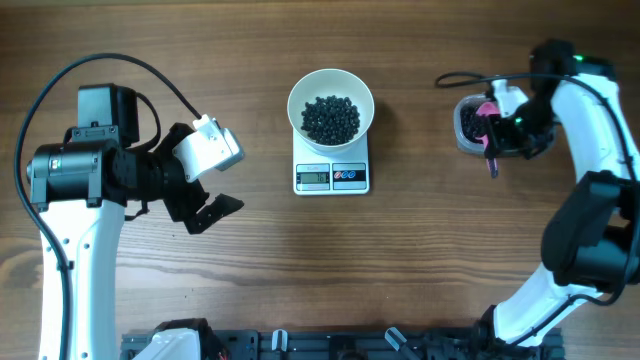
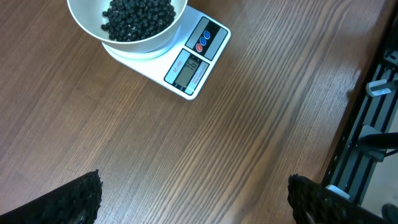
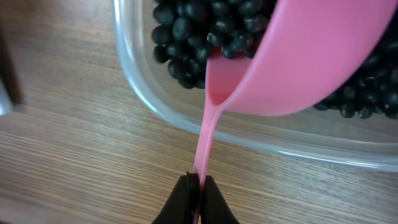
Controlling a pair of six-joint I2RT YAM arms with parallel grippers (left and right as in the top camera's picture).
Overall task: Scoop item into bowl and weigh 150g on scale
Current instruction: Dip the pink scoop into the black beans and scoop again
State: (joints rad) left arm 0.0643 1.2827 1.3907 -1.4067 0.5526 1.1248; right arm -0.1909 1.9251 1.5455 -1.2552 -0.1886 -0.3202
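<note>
Beads (image 1: pixel 331 118), tiny, black, lie in 1 white bowl (image 1: pixel 300 90) on 1 scale (image 1: pixel 331 177); 1 clear tub (image 1: pixel 463 125) at 3 o'clock. Right gripper (image 3: pixel 198 186) clenches 1 pink scoop (image 3: pixel 311 56); left gripper (image 2: pixel 193 199) released.

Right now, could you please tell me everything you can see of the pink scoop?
The pink scoop looks like smooth, glossy plastic: a rounded cup on a thin handle. The right gripper is shut on the handle, short of its end. The cup hangs within the clear tub, underside toward the wrist camera, over black beads; its contents are hidden.
</note>
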